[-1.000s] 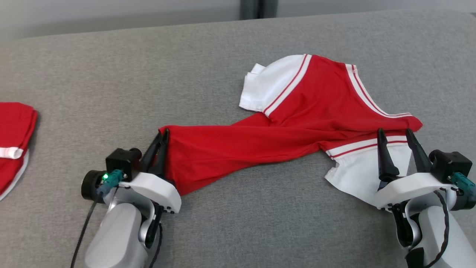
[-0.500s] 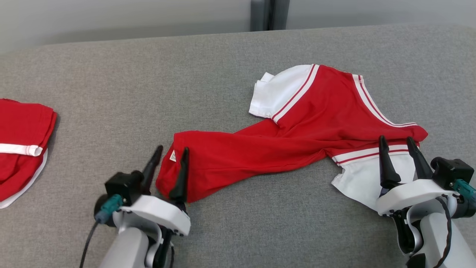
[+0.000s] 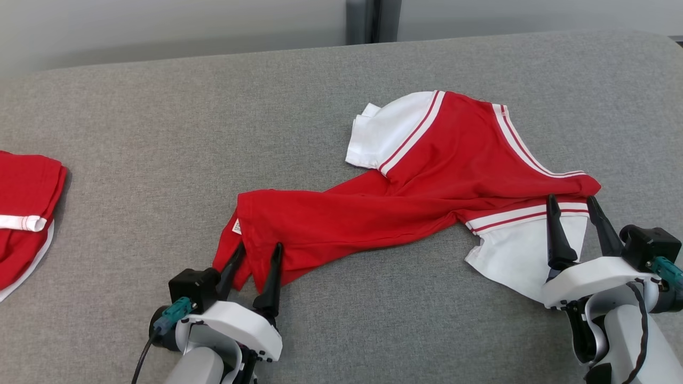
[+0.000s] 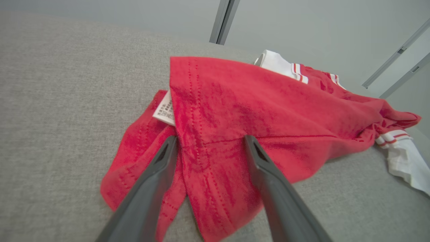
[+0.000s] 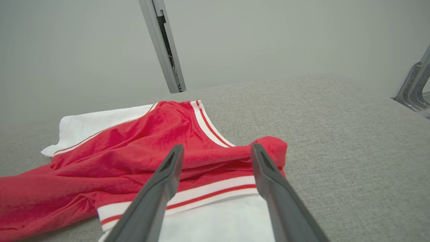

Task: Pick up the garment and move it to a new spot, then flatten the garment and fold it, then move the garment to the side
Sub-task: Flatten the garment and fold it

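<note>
The garment (image 3: 427, 176) is a red shirt with white, red-striped sleeves, lying twisted across the grey surface. Its hem end with a small white label (image 3: 236, 227) points toward my left gripper (image 3: 259, 250), which stands open just above that hem with nothing held. In the left wrist view both fingers straddle the red hem (image 4: 215, 134) of the garment. My right gripper (image 3: 572, 201) is open over the near white sleeve (image 3: 512, 250). Seen from the right wrist, that gripper (image 5: 216, 149) straddles the striped cuff band (image 5: 208, 191) without touching it.
Another folded red and white garment (image 3: 24, 213) lies at the left edge of the grey padded surface (image 3: 160, 133). A pale wall with a dark vertical post (image 3: 363, 21) rises behind the far edge.
My left gripper let go of the hem, opened, and drew back toward me. The hem slumped onto the surface, showing its label. The right gripper stayed open in place. The camera shifted slightly.
</note>
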`<state>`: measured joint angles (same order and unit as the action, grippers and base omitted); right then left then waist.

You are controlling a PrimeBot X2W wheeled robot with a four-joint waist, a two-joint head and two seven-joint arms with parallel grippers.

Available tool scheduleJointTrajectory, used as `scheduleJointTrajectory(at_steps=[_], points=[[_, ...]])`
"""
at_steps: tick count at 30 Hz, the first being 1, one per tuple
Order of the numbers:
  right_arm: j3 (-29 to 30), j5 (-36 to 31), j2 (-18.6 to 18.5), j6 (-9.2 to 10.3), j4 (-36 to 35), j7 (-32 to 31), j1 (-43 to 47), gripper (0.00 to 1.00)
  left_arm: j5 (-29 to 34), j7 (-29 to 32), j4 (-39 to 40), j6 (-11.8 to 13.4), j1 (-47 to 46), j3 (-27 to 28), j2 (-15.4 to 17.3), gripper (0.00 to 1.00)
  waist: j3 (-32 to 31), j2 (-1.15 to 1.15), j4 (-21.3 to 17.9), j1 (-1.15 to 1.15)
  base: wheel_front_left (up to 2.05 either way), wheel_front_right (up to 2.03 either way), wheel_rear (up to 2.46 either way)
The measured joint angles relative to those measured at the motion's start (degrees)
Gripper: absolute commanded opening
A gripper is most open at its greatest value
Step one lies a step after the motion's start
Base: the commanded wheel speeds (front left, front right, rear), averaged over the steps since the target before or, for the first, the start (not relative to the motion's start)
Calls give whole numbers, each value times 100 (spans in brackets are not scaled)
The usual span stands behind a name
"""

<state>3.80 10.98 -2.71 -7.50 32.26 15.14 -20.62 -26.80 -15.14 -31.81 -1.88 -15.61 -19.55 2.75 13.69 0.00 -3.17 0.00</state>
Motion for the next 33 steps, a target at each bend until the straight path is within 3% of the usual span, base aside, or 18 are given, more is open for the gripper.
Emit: scheduleJointTrajectory(at_steps=[2,3,5,6,7,18,33], points=[[9,-1,0,0,0,0,0,100,4,0,84,-10,-16,26,0,100,4,0,-7,0,0,0,0],[9,-1,0,0,0,0,0,100,4,0,84,-10,-16,26,0,88,4,0,-7,0,0,0,0],[24,0,0,0,1,0,-1,100,4,0,151,-38,-16,33,0,33,-5,0,3,0,0,0,0],[20,1,0,0,2,0,-1,100,4,0,159,-54,-16,34,1,12,-11,0,9,0,0,0,0],[14,8,0,0,3,0,-1,100,1,0,164,-57,-15,37,1,0,-17,0,15,0,0,0,0],[127,3,0,0,57,0,102,100,65,0,381,-142,112,226,-1,0,-235,0,148,0,0,0,0],[111,40,2,0,304,0,1217,100,832,0,446,-242,1277,1494,2,0,-1452,0,306,0,0,0,0]])
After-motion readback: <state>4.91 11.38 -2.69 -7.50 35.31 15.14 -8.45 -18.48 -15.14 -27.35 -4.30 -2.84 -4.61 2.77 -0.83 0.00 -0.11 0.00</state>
